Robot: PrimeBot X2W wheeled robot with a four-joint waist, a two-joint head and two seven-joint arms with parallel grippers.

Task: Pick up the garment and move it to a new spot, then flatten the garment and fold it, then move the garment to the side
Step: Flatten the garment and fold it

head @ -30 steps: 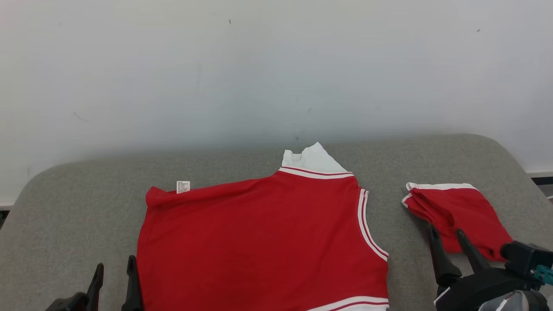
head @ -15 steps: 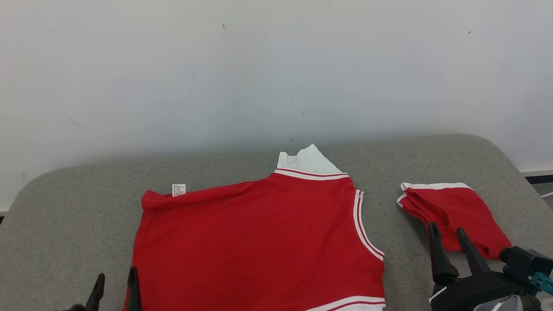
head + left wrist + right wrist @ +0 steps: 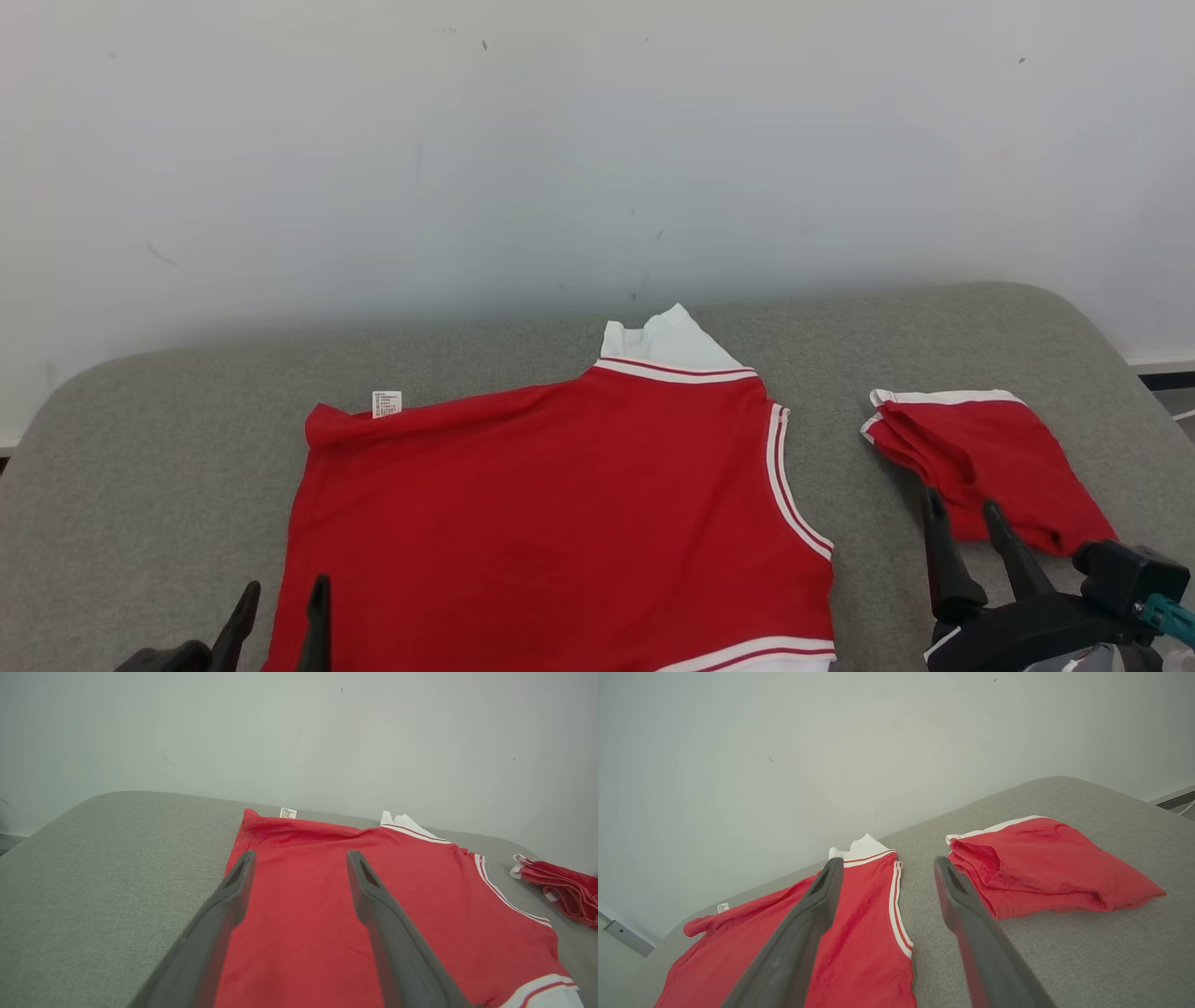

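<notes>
Left claw (image 3: 287,586) now over garment's (image 3: 560,504) edge

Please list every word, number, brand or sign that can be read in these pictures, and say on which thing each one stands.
On the small white care tag at the far left corner of the flat red sleeveless garment with white trim: rows of tiny print, too small and blurred to read.
On the folded red garment with a white edge, the grey fabric surface and the pale wall: no text or sign.

Matt red cloth garment (image 3: 560,523), coarse grey fabric surface (image 3: 149,467)
</notes>
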